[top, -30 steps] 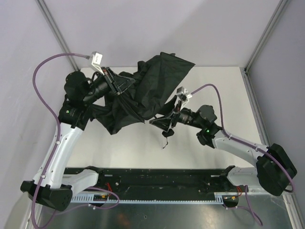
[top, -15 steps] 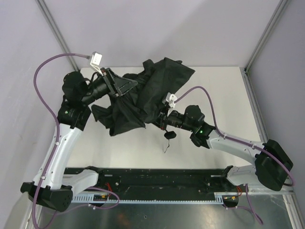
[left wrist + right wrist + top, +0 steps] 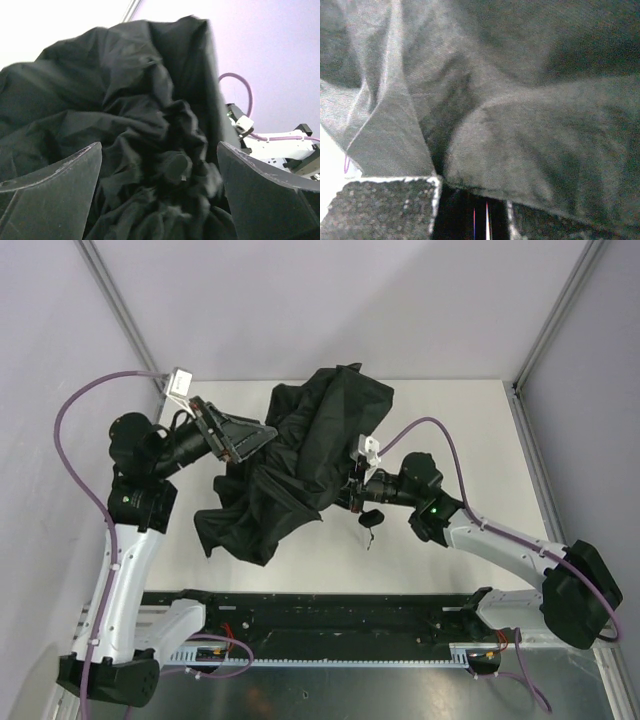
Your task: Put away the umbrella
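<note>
One umbrella (image 3: 300,455), two tools (left tool (image 3: 262,435) agape, right tool (image 3: 348,492) tight on its fabric)

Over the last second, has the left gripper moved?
Yes. The left gripper has pulled back leftward, away from the table's back edge, its jaws now open around the umbrella's fabric.

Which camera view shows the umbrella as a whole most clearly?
The top external view: there the umbrella shows whole, its canopy crumpled. The left wrist view shows only bunched fabric; the right wrist view only a close patch of fabric.
</note>
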Robot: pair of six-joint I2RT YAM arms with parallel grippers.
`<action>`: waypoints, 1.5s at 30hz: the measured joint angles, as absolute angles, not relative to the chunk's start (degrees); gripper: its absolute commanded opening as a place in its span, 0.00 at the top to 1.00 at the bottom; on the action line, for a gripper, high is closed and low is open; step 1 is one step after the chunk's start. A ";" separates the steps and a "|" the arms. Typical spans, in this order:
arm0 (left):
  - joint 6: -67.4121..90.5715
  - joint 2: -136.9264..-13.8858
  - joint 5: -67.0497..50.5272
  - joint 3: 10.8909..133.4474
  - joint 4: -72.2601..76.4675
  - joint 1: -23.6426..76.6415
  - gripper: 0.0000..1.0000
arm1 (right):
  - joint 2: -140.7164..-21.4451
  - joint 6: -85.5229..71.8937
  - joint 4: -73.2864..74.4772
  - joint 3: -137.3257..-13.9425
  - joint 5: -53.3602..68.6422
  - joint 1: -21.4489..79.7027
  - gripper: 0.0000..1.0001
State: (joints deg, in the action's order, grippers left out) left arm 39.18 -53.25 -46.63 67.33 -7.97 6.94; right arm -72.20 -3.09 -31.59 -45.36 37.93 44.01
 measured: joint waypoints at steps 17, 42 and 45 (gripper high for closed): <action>43.57 -55.16 -47.35 63.86 -4.93 14.35 0.01 | -71.92 -4.49 -32.56 -45.36 38.59 45.17 1.00; 44.69 -59.27 -41.87 63.86 -1.80 18.52 0.10 | -71.92 -2.26 -28.36 -45.78 32.34 47.20 1.00; 43.44 -59.31 -43.64 63.88 -1.78 18.00 0.02 | -71.96 -2.66 -27.35 -46.68 32.97 46.39 1.00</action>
State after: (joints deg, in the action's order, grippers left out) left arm 43.44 -59.31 -43.64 63.88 -1.78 18.00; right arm -71.96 -2.66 -27.35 -46.68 32.97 46.39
